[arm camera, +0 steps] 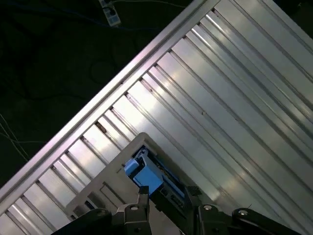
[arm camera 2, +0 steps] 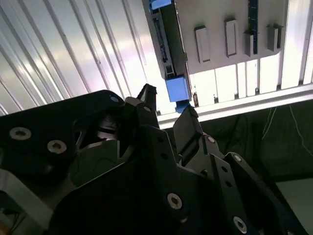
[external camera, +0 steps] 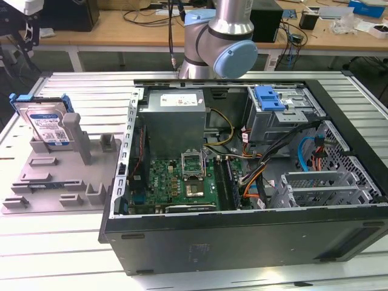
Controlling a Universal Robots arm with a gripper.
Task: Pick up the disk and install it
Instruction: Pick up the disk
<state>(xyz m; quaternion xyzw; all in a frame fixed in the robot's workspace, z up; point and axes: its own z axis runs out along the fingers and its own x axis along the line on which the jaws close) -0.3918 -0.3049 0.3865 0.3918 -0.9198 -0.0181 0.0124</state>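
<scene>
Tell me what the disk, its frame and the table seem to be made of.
The disk: likely metal, a silver body under a glossy white-and-blue label. The frame: probably plastic, bright blue, evenly coloured. The table: seemingly aluminium, pale ribbed slats with bright reflections.

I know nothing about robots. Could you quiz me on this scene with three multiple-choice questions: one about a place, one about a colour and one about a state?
1. Where is the disk?
A) flat on the floor
B) propped in the grey holder
C) on a shelf

2. What colour is the disk's plastic frame?
A) blue
B) red
C) yellow

3. How is the computer case?
A) closed up
B) wrapped in foil
C) open, insides showing

Answers:
1 B: the disk stands in the holder, on the exterior view's left of the case.
2 A: blue edges show around the disk in the exterior view and both wrist views.
3 C: the motherboard lies exposed.
</scene>
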